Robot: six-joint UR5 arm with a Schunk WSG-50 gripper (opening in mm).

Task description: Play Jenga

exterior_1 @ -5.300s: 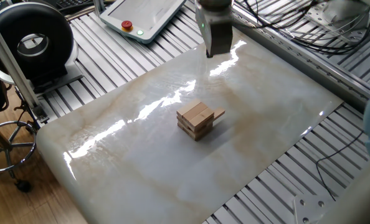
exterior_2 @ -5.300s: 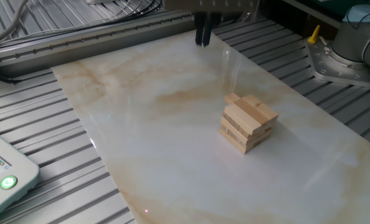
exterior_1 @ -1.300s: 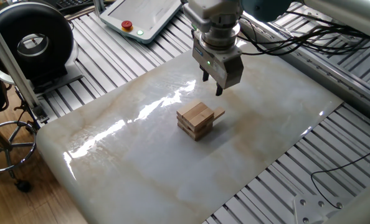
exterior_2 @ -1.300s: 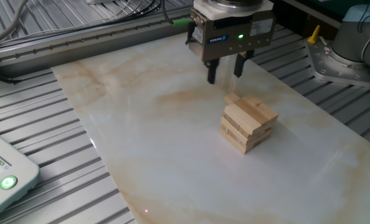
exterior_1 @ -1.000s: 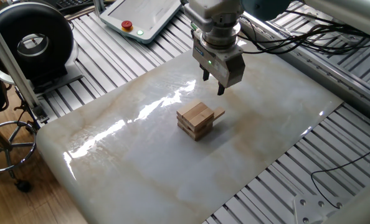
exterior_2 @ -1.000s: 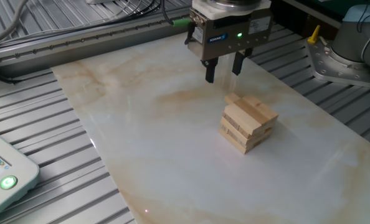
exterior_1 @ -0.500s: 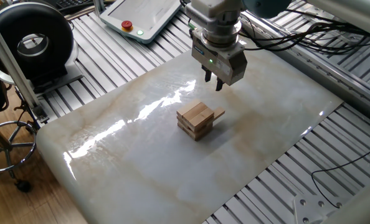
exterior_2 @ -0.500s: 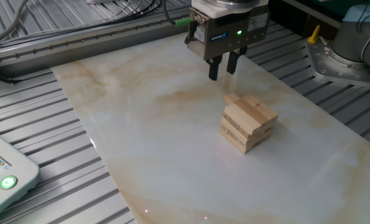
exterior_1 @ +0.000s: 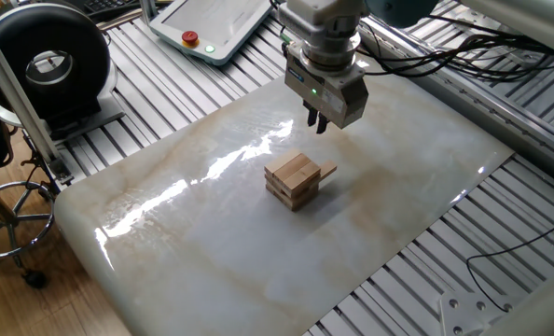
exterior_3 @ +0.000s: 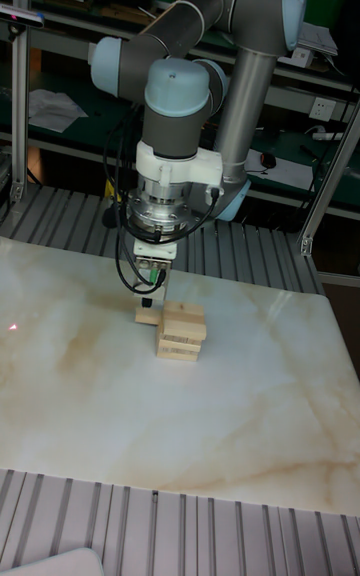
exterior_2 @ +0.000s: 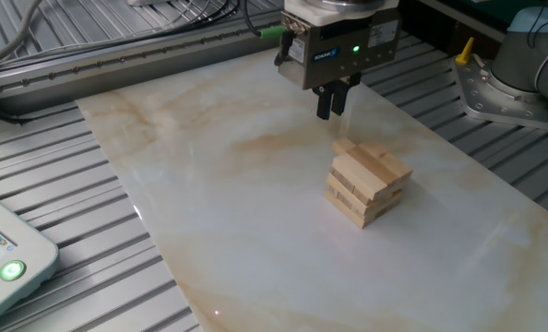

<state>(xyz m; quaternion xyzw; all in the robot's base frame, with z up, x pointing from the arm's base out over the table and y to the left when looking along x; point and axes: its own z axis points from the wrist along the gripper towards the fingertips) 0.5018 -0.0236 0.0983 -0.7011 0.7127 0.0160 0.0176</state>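
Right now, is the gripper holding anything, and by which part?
Nothing is held. The gripper hangs above the protruding block of the Jenga tower, fingers close together with nothing between them, clear of the wood.

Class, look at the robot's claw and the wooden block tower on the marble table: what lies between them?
Nothing. In the other fixed view, only bare marble table shows between the claw and the tower; the claw hangs above the block sticking out.

The arm [exterior_1: 325, 11] above the end effector [exterior_1: 318, 123] is cut off by both fixed views' top edges.
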